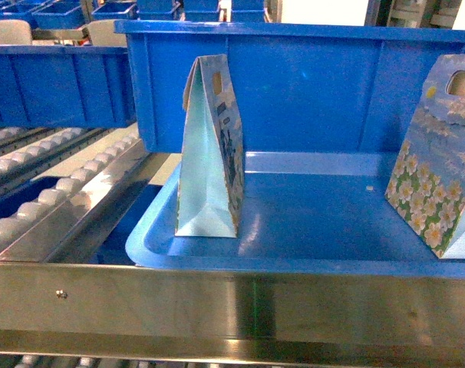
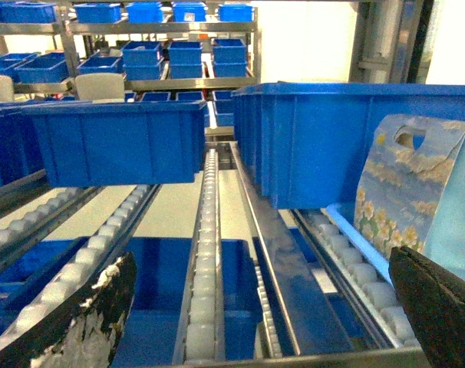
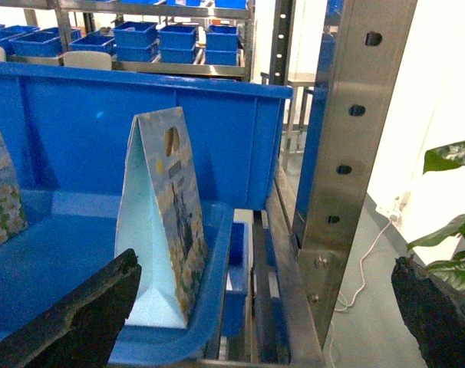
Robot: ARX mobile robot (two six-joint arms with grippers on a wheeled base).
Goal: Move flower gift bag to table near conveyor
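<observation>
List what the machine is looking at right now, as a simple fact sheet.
left bag: upright, narrow side towards the head camera, in the tray
right bag: upright, daisy face showing, same tray
crate: blue, behind both bags
conveyor: white rollers, left of the tray
left gripper: open, empty
right gripper: open, empty

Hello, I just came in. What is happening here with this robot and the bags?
Nothing is held at this moment. Two flower gift bags stand upright in a blue tray on the roller conveyor: one near its left edge, one at the right. The left gripper and right gripper are both open, short of the bags.
</observation>
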